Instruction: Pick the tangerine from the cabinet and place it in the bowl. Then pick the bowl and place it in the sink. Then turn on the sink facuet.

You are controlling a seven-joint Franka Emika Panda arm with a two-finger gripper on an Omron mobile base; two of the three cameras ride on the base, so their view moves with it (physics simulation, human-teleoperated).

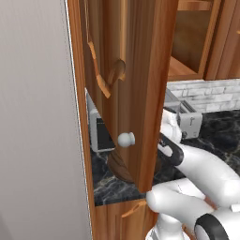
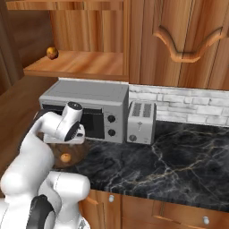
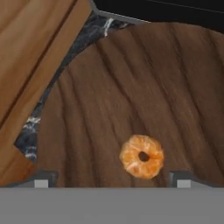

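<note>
— Two appliances sit on your black marbled counter point(image 2: 179, 156): a grey toaster oven point(image 2: 87, 109) and, just beside it, a silver toaster point(image 2: 142, 121), both against a pale brick backsplash point(image 2: 188, 105). What else do you want?

— The room first, then the fruit.

— You have reddish-brown wood all round. The cabinet point(image 2: 76, 62) hangs above the oven with its shelf exposed, and a small round brownish thing point(image 2: 52, 53) rests on that shelf; you can't tell what it is. In your left base view the cabinet door point(image 1: 136, 84) swings out in front of you, white knob point(image 1: 125, 138) near its lower edge.

— And the bowl?

— Your bowl point(image 3: 131, 100) is dark brown wood with streaky grain, sitting on the counter in front of the oven. The tangerine point(image 3: 141, 156) lies inside it, orange, puckered, with a dark dimple at its centre.

— The gripper?

— Your gripper point(image 3: 111, 179) hangs over the bowl with its fingers spread wide, one either side of the fruit, touching nothing.
</note>
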